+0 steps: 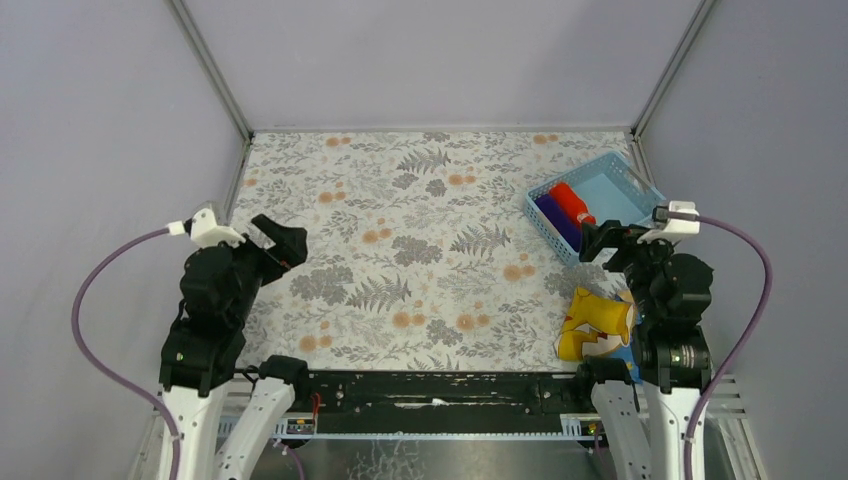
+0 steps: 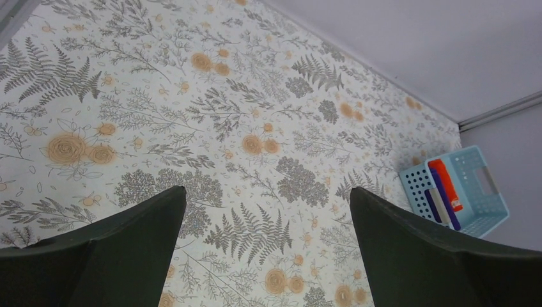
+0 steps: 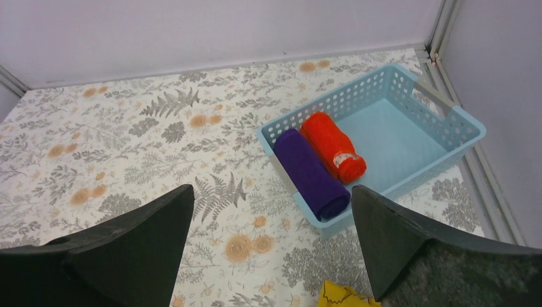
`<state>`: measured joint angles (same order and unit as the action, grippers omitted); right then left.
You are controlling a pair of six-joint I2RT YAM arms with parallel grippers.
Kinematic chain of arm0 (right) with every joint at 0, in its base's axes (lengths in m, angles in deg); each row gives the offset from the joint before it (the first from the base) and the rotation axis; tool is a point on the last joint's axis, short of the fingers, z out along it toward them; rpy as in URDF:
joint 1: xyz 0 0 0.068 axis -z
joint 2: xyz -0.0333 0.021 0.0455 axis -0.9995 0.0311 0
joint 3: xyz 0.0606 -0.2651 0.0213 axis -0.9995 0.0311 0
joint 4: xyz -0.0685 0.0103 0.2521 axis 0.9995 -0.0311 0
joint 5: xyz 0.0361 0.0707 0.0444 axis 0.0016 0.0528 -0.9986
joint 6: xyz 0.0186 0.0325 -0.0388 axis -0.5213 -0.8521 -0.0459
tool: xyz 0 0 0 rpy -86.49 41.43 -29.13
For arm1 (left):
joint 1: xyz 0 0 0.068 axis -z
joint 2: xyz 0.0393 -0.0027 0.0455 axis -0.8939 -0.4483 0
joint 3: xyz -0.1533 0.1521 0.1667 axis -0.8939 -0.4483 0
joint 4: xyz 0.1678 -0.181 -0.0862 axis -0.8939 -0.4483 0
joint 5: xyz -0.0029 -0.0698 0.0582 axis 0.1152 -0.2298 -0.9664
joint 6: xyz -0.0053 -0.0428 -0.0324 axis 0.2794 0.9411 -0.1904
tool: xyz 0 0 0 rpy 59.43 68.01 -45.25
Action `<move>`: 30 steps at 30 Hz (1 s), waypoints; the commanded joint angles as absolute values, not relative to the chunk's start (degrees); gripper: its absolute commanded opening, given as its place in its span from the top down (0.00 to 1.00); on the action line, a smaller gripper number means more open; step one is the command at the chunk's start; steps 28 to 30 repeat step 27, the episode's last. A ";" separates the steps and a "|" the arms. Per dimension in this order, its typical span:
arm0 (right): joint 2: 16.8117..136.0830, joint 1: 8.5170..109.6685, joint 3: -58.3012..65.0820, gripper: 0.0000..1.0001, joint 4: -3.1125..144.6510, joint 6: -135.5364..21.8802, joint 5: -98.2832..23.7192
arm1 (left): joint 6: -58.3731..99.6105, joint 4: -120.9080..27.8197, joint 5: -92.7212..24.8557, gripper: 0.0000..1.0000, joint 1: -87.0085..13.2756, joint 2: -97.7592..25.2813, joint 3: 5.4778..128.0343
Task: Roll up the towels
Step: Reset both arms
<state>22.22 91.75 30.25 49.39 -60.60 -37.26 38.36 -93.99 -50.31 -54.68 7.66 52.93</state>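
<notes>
Though the purple towel and the orange-red towel are found rolled inside the blue basket, the task is judged not yet done.
The two short rolls are laid side by side, touching, against one basket wall at the far right of the bench; a yellow and a blue cloth are seen left to roll. The left pincer and right pincer are spread wide, with nothing held or touched. The right is hung near the basket, the left well apart.

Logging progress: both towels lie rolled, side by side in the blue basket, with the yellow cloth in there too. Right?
No: the yellow cloth lies on the table outside the basket, as the top view shows. The purple towel and orange towel do lie rolled in it.
</notes>
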 commanded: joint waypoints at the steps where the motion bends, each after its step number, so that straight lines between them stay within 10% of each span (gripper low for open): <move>1: 18.44 87.33 33.55 0.01 46.68 -62.12 -27.28 | 38.73 -94.62 -51.64 0.00 -54.65 12.94 50.74; 30: 6.37 83.77 44.04 0.01 50.45 -58.92 -21.38 | 39.78 -89.79 -49.72 0.00 -54.67 15.89 43.91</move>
